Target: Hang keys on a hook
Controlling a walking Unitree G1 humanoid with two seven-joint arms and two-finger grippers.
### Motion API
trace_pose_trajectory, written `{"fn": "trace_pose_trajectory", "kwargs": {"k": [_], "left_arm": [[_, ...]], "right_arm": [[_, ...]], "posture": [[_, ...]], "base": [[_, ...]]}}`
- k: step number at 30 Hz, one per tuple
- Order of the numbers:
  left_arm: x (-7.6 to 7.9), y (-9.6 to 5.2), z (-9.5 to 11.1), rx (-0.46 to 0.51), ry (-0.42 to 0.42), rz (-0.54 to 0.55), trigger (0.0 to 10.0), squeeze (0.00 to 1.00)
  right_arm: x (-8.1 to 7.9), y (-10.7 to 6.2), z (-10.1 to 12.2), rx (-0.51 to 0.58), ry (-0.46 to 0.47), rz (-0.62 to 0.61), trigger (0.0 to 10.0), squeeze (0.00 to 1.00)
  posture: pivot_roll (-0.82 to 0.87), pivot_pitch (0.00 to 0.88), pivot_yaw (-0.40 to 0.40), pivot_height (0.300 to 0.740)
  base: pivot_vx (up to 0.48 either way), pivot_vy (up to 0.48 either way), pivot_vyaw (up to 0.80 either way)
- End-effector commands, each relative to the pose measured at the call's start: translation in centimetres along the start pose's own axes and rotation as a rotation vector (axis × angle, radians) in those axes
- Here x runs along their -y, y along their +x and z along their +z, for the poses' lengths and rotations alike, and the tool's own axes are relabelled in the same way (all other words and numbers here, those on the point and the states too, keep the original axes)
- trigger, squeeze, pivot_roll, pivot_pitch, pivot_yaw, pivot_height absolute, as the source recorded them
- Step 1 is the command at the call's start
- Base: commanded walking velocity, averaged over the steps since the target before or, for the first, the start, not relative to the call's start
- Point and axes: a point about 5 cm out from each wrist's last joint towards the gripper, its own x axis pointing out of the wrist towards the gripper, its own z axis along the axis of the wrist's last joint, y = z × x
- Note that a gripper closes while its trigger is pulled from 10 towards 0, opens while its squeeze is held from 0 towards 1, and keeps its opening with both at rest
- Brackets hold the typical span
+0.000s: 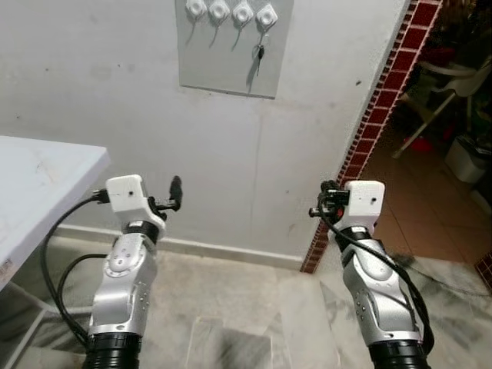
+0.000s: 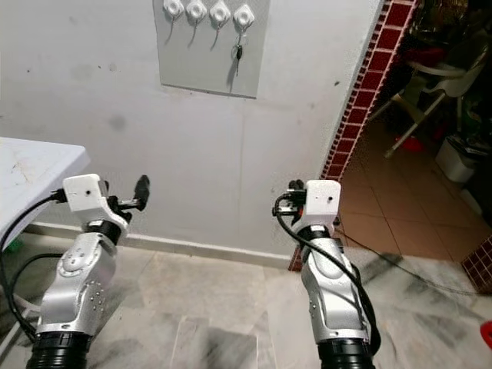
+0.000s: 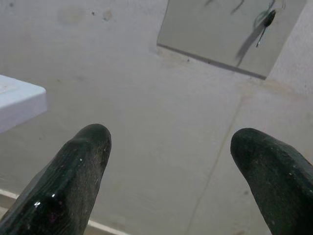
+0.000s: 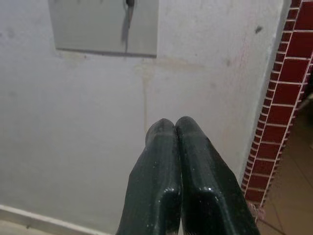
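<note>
A grey board [image 1: 231,71] on the white wall carries a row of white hooks [image 1: 219,9]. A dark key [image 1: 260,55] hangs from the rightmost hook [image 1: 266,14]; it is also at the upper edge of both wrist views, key [image 3: 266,19] and key [image 4: 129,4]. Both grippers are held up well below the board and apart from it. My left gripper [image 3: 168,142] is open with nothing between its fingers [image 1: 175,185]. My right gripper [image 4: 175,123] is shut, its fingers pressed together on nothing, and sits low to the right of the board [image 1: 323,201].
A white table [image 1: 38,177] stands at the left against the wall, with black cables [image 1: 54,254] below it. A red brick pillar edge [image 1: 384,108] ends the wall on the right; beyond it are an orange tiled floor and a white chair [image 1: 438,84]. Marble floor [image 1: 254,307] lies underfoot.
</note>
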Motion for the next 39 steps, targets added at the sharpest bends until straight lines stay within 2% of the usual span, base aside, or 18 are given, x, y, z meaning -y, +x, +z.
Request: {"fn": "trace_pose_trajectory", "kwargs": {"k": [1, 7, 10, 13, 14, 27, 30, 31, 34, 36, 38, 39], "left_arm": [[0.6, 0.1, -0.4, -0.032, -0.022, -0.013, 10.0, 0.0], [0.7, 0.2, -0.7, -0.056, -0.006, 0.003, 10.0, 0.0], [0.7, 0.2, -0.5, -0.037, -0.012, 0.002, 10.0, 0.0], [0.6, 0.2, -0.6, -0.055, -0.063, 0.003, 10.0, 0.0], [0.5, 0.2, -0.7, -0.059, -0.085, 0.005, 10.0, 0.0], [0.2, 0.2, -0.6, -0.063, -0.116, 0.041, 10.0, 0.0], [0.1, 0.3, -0.8, -0.085, -0.098, 0.067, 10.0, 0.0], [0.1, 0.5, -1.1, -0.114, -0.047, 0.077, 10.0, 0.0], [0.4, 0.4, -1.3, -0.141, -0.095, 0.038, 10.0, 0.0], [0.3, 0.4, -0.9, -0.097, -0.057, 0.038, 10.0, 0.0], [0.4, 0.3, -0.6, -0.072, -0.078, 0.019, 10.0, 0.0], [0.3, 0.3, -0.5, -0.071, -0.058, 0.019, 10.0, 0.0]], "right_arm": [[0.2, 0.0, 0.3, 0.007, 0.001, -0.009, 10.0, 0.0], [0.1, -0.1, 0.1, 0.004, -0.005, -0.005, 10.0, 0.0], [0.1, -0.2, 0.0, 0.001, 0.0, -0.005, 10.0, 0.0], [0.2, -0.3, 0.0, 0.002, -0.004, -0.007, 10.0, 0.0], [0.2, -0.4, 0.1, 0.004, -0.011, -0.008, 10.0, 0.0], [0.1, -0.6, 0.0, -0.002, -0.008, -0.001, 10.0, 0.0], [0.1, -0.6, 0.0, -0.002, -0.009, -0.001, 10.0, 0.0], [0.0, -0.6, 0.0, -0.002, -0.008, 0.004, 10.0, 0.0], [0.0, -0.8, 0.0, -0.002, -0.006, 0.004, 10.0, 0.0], [0.0, -0.9, 0.0, -0.003, -0.006, 0.003, 10.0, 0.0], [0.0, -1.0, 0.0, -0.003, -0.011, 0.001, 10.0, 0.0], [0.0, -1.0, 0.0, -0.004, -0.012, 0.002, 10.0, 0.0]], "posture": [[0.05, 0.0, -0.082, 0.702], [0.06, 0.0, -0.08, 0.702], [0.06, 0.0, -0.075, 0.702], [0.05, 0.0, -0.074, 0.702], [0.05, 0.0, -0.074, 0.702], [0.05, 0.0, -0.074, 0.702], [0.05, 0.0, -0.073, 0.702], [0.05, 0.0, -0.074, 0.702], [0.04, 0.0, -0.071, 0.702], [0.04, 0.0, -0.072, 0.702], [0.04, 0.0, -0.07, 0.702], [0.04, 0.0, -0.07, 0.702]], "base": [[0.0, 0.0, 0.0], [0.0, 0.0, 0.0], [0.0, 0.0, 0.0], [0.0, 0.0, 0.0], [0.0, 0.24, 0.0], [0.0, 0.418, 0.0], [0.0, 0.0, 0.0], [0.0, 0.0, 0.0], [0.0, 0.0, 0.0], [0.0, 0.0, 0.0], [0.298, 0.0, 0.0], [0.48, 0.0, 0.0]]}}
